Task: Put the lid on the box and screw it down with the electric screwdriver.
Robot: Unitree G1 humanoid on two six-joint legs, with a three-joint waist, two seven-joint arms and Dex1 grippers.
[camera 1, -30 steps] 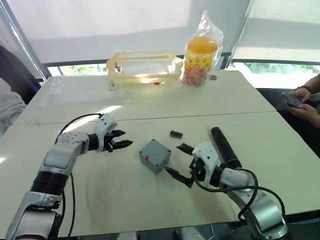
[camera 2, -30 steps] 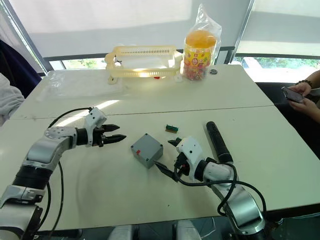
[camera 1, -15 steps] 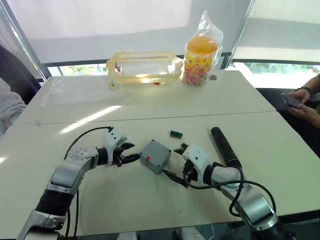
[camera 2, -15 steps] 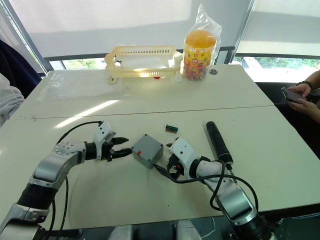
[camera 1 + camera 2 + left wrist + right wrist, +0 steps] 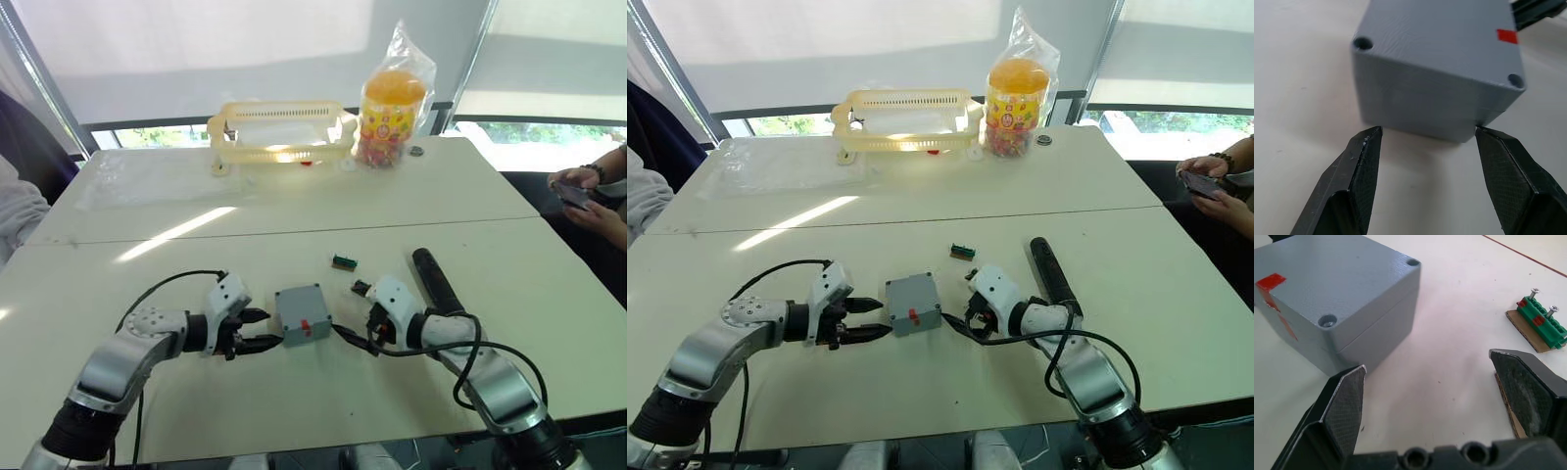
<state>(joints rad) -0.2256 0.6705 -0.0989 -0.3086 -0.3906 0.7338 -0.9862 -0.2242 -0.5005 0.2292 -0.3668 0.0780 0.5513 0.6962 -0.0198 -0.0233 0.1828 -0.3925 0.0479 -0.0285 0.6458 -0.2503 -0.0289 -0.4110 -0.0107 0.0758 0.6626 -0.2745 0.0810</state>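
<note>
The grey-blue box [image 5: 302, 315] stands on the table between my two grippers. The lid [image 5: 1342, 279] lies flat on top of it, with a seam below its rim, screw holes at the corners and a red mark running onto the box's side. My left gripper [image 5: 266, 329] is open, its fingertips close to the box's left side and spread narrower than the box [image 5: 1440, 63]. My right gripper [image 5: 351, 311] is open a little to the right of the box. The dark electric screwdriver [image 5: 438, 282] lies on the table just beyond my right gripper.
A small green block with two screws [image 5: 1542, 323] lies behind the box, also seen in the head view as the green block [image 5: 343, 261]. A yellow basket [image 5: 282, 132] and a bagged candy jar [image 5: 394, 108] stand at the back. A person's hands with a phone [image 5: 586, 191] are at the right edge.
Both grippers have closed in on the box from either side. The box has turned from cornerwise to square, its red mark now facing me.
</note>
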